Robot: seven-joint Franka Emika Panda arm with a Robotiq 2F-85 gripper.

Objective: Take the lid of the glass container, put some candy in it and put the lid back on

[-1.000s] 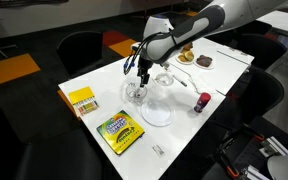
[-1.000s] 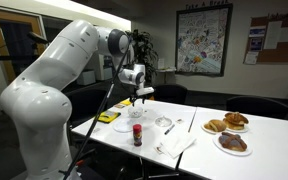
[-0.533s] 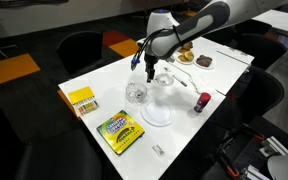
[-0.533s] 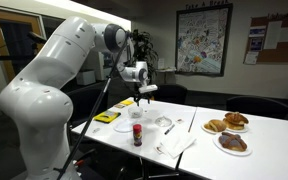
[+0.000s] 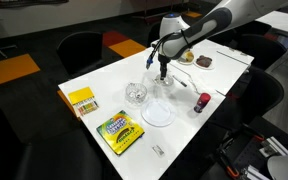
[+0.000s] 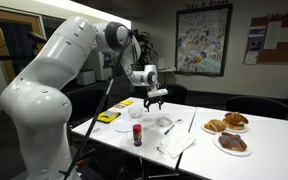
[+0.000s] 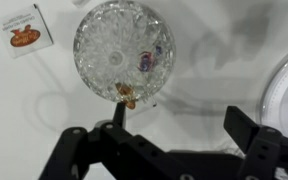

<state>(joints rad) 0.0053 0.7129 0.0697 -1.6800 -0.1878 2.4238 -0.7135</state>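
Candy point(image 7: 145, 62) sits inside the glass container point(image 7: 109, 40) on the white table point(image 7: 44, 100). The gripper point(image 7: 176, 115) hangs above the table beside it, jaws wide open, holding nothing. A small card point(image 7: 24, 27) has an orange picture; its words are too blurry to read.

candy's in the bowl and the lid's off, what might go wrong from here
1. One candy lies right at the rim of the glass lid; it may get in the way of the grip, or get pushed aside.
2. The gripper is open and empty; clear domed glass is hard to grip and might slip.
3. The red bottle stands near the arm's path and might get knocked.
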